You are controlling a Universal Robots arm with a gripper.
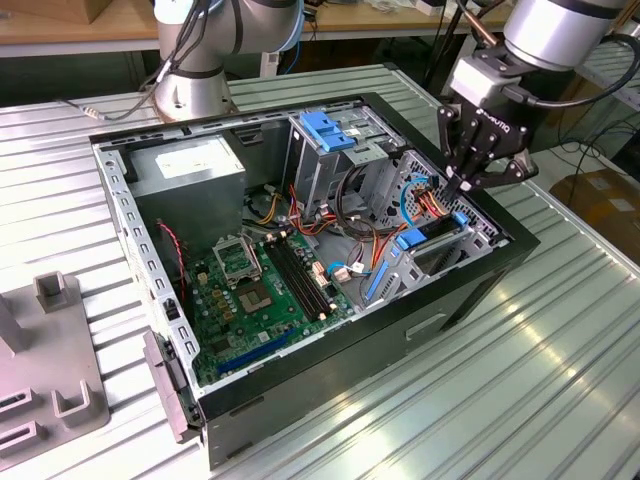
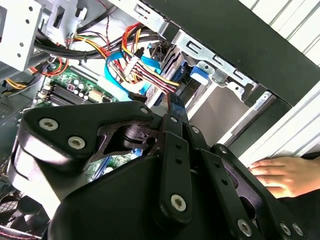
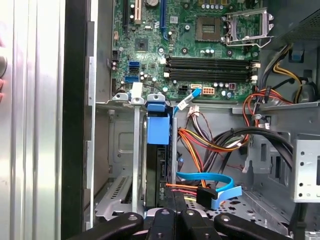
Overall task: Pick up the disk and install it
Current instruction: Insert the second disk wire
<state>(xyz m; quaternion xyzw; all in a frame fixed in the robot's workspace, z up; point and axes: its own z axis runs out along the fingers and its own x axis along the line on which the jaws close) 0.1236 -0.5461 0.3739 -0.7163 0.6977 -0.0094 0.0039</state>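
Observation:
The disk (image 1: pixel 440 235) stands on edge in a metal bay at the corner of the open computer case (image 1: pixel 300 380), on the exterior view's right. It is a dark slab with bright blue rails. In the first wrist view the disk (image 3: pixel 161 165) sits between grey bay walls, with a blue tab (image 3: pixel 159 127) at its far end. My gripper (image 1: pixel 463 186) hangs just above the bay, its black fingers (image 3: pixel 182 217) closed together over the disk's near end (image 2: pixel 172 105). Nothing is gripped between them. I cannot tell whether the tips touch the disk.
A tall drive cage with a blue latch (image 1: pixel 325 128), a bundle of cables (image 1: pixel 425 195), the green motherboard (image 1: pixel 265 290) and a power supply (image 1: pixel 190 165) sit inside the case. A person's hand (image 2: pixel 275 172) rests on the ribbed table beside the case. A grey fixture (image 1: pixel 55 350) lies on the exterior view's left.

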